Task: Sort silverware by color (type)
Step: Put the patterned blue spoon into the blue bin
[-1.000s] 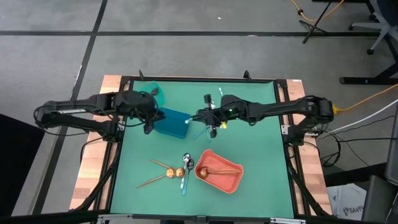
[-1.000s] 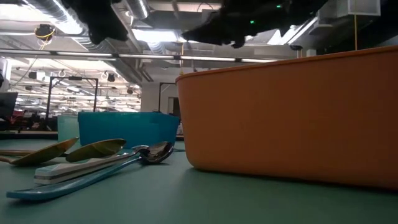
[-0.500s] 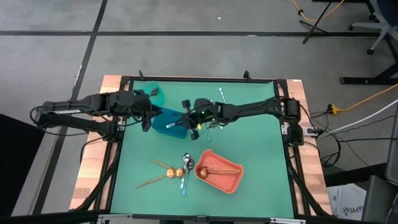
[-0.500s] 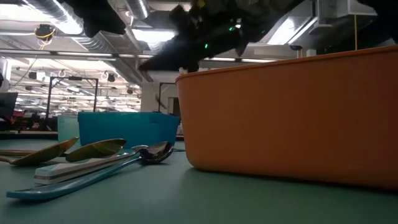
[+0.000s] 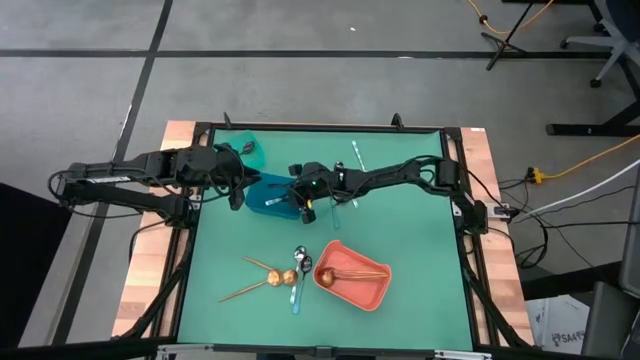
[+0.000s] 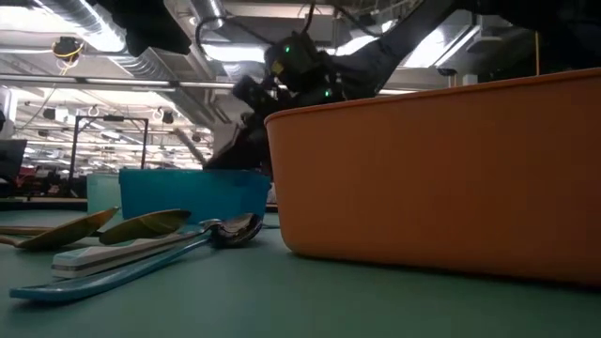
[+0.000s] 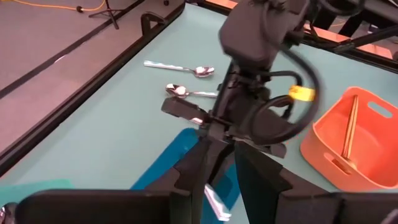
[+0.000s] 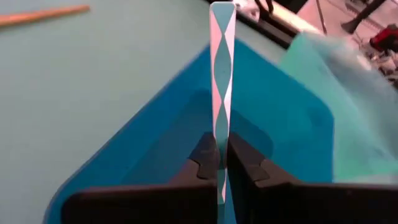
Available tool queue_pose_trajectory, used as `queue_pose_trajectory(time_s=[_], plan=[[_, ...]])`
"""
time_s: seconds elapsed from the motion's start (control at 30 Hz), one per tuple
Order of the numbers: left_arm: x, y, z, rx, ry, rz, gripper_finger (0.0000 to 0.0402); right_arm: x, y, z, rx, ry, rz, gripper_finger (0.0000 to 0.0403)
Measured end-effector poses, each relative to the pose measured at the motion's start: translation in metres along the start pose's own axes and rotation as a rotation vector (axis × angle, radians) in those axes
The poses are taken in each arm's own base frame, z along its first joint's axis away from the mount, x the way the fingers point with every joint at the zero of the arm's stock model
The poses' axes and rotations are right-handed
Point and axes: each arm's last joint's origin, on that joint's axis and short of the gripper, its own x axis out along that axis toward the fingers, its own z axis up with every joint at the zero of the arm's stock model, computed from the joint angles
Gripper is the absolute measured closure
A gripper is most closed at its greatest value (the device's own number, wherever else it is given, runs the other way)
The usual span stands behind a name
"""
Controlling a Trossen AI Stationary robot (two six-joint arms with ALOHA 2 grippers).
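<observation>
Now the green bench (image 5: 410, 250) has a dark raised frame all around, and its right half is mostly bare, so there is open room on that side. Toward the left side things stand closer: a blue plastic bin (image 5: 262, 196) lies near the middle left, with a teal plastic bin (image 5: 247, 150) just behind it at the far edge.

The right end effector (image 5: 303, 203) is stretched across the bench to the blue bin and hangs over its right rim. Its fingers (image 8: 202, 163) are pressed together on a thin light-blue utensil handle (image 8: 222, 74), which slants up and to the left from them above the open inside of the blue bin. The handle is flat and narrow, with a pale diamond pattern along it.

The left end effector (image 5: 236, 192) waits at the left edge of the same bin. Its fingers (image 7: 186, 171) stand a little apart and I see nothing held between them.

Other silverware lies apart from this. Two shiny silver spoons (image 7: 186, 81) rest on the mat behind the right arm, near the far edge. At the near side, two copper-gold spoons (image 5: 275, 278) lie crossed, just beside a silver spoon with light-blue handle (image 5: 298, 280). To the right of them, a coral plastic bin (image 5: 372, 290) holds more copper-gold pieces (image 5: 350, 275).
</observation>
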Motion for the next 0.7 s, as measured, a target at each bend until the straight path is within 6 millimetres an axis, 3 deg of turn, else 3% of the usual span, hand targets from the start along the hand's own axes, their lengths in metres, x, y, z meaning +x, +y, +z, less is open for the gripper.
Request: queue_pose_trajectory(time_s=[0.7], plan=[[0.0,0.0,0.0,0.0,0.0,0.0,0.0321,0.0019,-0.0033,-0.0074,0.01,0.031,-0.025,0.0397]])
